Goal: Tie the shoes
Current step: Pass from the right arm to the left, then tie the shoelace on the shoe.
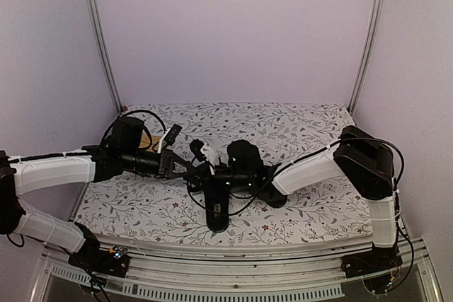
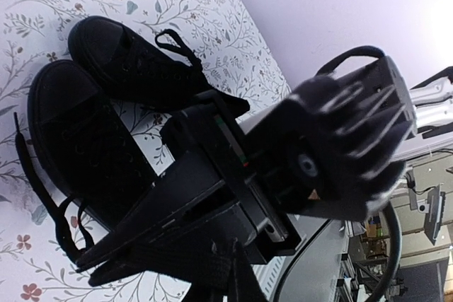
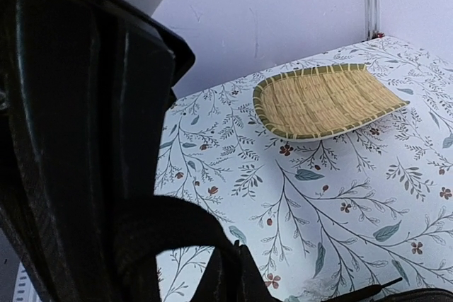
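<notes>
**Position of the work items.** The shoes are located on the floral surface, near its middle, below the point where both arms meet. They lie side by side with the soles down.

**Orientation.** In the left wrist view the two long axes spread apart toward the heels. Both toes are directed toward the upper left of that picture, and the heel ends are hidden behind the arms. In the top view only one shoe is seen clearly. Its long axis runs roughly from the middle of the surface toward the near edge and ends in a rounded tip. Toe and heel cannot be told apart there. The second shoe is largely covered by the right arm.

**Laces.** The laces are untied. Loose loops are spread on the surface beside the nearer shoe.

**Claws.** The left claw is closed, with its tips raised well above the surface. The right claw is also closed. Whether a lace is pinched in either claw cannot be told.

**Other items.** A yellow woven mat lies flat toward the far wall, well apart from the shoes.
</notes>
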Controlling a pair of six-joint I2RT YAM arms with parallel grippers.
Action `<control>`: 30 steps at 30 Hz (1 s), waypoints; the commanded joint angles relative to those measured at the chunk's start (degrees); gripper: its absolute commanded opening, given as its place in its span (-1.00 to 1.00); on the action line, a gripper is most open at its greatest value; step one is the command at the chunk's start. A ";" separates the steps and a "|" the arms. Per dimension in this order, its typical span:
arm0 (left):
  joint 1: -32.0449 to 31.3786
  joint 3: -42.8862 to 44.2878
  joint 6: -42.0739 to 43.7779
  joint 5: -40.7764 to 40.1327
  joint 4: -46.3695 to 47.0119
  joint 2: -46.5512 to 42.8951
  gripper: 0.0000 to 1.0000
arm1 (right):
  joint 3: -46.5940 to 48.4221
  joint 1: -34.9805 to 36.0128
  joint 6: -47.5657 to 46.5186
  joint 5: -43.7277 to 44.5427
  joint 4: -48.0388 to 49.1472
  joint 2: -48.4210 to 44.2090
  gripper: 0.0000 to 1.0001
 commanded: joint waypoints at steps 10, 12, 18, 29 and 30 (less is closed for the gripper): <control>0.36 -3.78 12.52 -6.08 8.21 0.02 0.41 | -12.84 -1.20 6.75 10.75 5.31 -11.66 -0.96; 0.27 -6.35 15.90 -8.31 11.70 0.34 0.42 | -14.10 -2.01 8.87 10.33 5.64 -12.69 -0.96; 0.05 -10.48 22.23 -14.09 18.27 6.01 0.09 | -15.18 -3.89 13.76 8.07 5.64 -13.69 -0.96; -3.58 -12.17 28.94 -15.99 27.74 15.06 -0.18 | -15.13 -5.40 17.02 5.63 6.73 -13.26 -0.96; -3.90 -12.13 29.13 -15.86 28.20 15.83 -0.18 | -15.11 -5.48 17.15 5.55 6.81 -13.19 -0.96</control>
